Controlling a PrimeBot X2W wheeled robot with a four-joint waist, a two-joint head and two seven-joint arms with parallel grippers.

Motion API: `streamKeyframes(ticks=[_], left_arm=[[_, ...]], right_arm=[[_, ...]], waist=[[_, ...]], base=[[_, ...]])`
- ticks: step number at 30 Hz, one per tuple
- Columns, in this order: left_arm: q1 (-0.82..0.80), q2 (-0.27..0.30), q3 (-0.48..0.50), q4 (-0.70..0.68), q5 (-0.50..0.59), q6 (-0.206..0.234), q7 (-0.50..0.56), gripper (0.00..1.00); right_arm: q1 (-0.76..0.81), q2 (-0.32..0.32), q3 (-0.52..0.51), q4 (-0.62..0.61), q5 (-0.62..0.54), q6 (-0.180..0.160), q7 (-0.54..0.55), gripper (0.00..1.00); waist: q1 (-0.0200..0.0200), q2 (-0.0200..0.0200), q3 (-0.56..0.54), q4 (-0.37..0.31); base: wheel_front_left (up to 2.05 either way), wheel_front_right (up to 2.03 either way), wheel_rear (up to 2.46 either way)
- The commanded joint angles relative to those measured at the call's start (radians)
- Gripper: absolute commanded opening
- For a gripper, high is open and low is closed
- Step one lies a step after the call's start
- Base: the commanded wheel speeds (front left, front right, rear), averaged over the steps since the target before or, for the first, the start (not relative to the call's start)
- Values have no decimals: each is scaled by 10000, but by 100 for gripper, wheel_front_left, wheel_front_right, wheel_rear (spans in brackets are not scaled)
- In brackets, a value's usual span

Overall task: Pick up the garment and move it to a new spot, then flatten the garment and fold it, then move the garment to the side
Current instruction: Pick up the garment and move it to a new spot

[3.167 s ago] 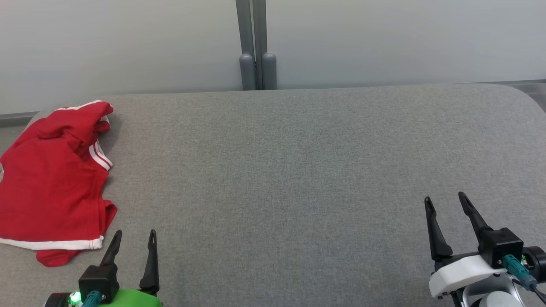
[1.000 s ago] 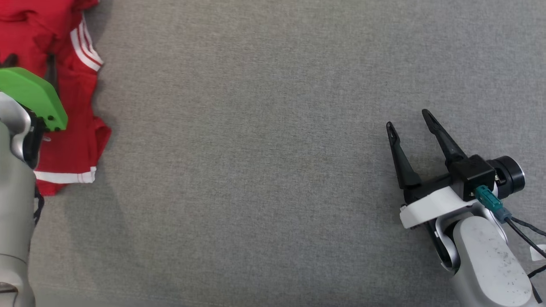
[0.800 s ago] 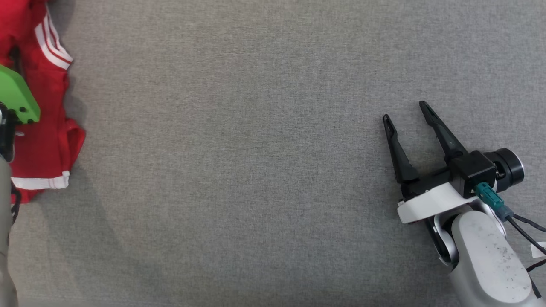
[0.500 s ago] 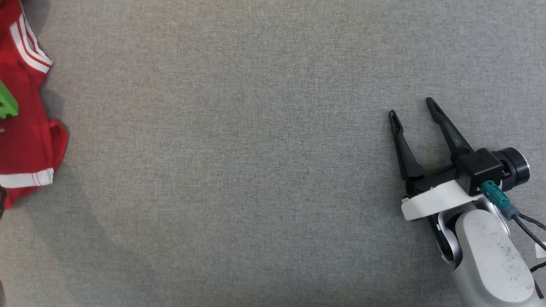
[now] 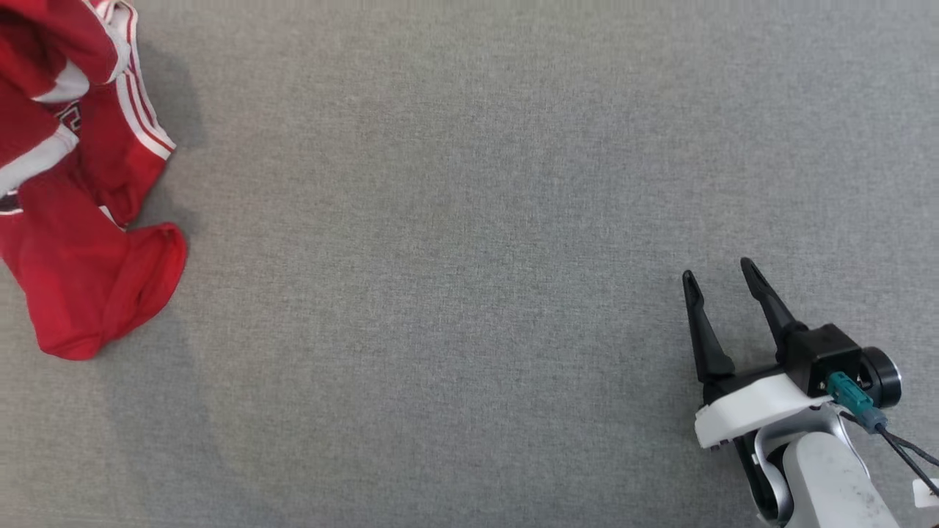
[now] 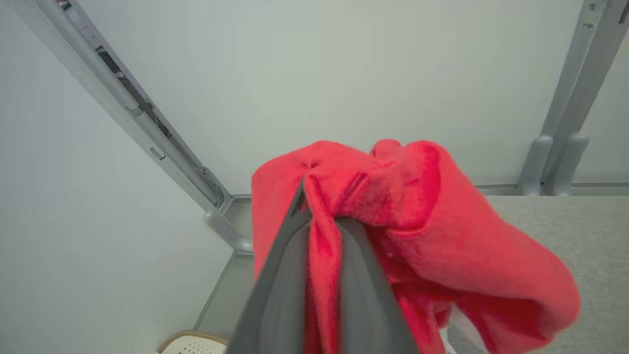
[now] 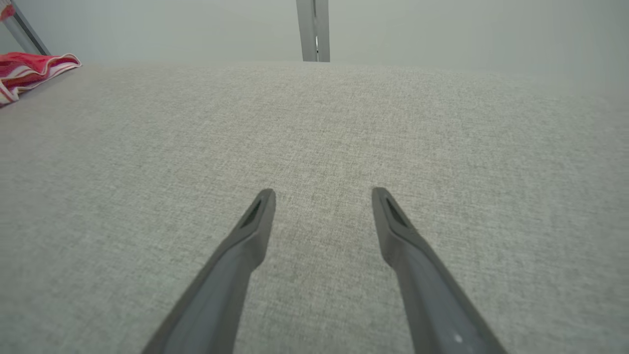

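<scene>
Your left gripper (image 6: pixel 322 206) is clamped tight on a fold of the red garment (image 6: pixel 442 236), the cloth pinched between its two dark fingers and spilling off to one side in a thick bunch. In the head view the garment (image 5: pixel 88 242) sits at the far left edge over the grey desk (image 5: pixel 455 257), crumpled, with white stripes showing along its upper folds and a rounded red lobe lowest down. It throws a soft shadow onto the desk beside it, and you cannot tell whether that lowest lobe touches the surface. Your right gripper (image 5: pixel 717 268) is well apart from it at the lower right, fingers spread wide and holding nothing, with a teal plug (image 5: pixel 851 396) and dark cable trailing off its wrist. From its own wrist camera the right gripper (image 7: pixel 323 191) hovers low over bare grey fabric, and the garment (image 7: pixel 29 69) is a small red and white patch at the far left corner of the desk. Between the two grippers lies open desk. Behind the desk stands a pale wall (image 6: pixel 344 64) with a pair of grey posts (image 6: pixel 553 162), a grey rail (image 6: pixel 132 103) runs slantwise past the left gripper, and a pale perforated object (image 6: pixel 191 344) sits on the floor below it.
</scene>
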Motion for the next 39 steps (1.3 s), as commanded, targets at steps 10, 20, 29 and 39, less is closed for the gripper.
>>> streamKeyframes(ticks=[10, 20, 29, 39], left_arm=[[2480, -181, -1247, -6851, -3385, -63, 2822, 0], [5461, -1652, -3069, -11259, -4010, 374, 3570, 0], [5656, -2717, -5323, -8592, -3566, -50, 1224, 0], [5058, -2520, -7445, -3949, -4246, -65, -1789, 95]], right_arm=[[818, 254, -161, 24, 297, -13, -4, 100], [884, 284, -212, -130, 652, -13, -4, 100], [981, 300, -222, -208, 1184, -12, -5, 100], [1327, 293, -375, -217, 1225, -12, -5, 100]], waist=[[0, 0, -1715, -902], [0, 0, -1703, -3134], [0, 0, -1258, -5078], [0, 0, -1282, -5313]], base=[[0, 0, 0], [0, 0, 0], [0, 0, 0], [0, 0, 0]])
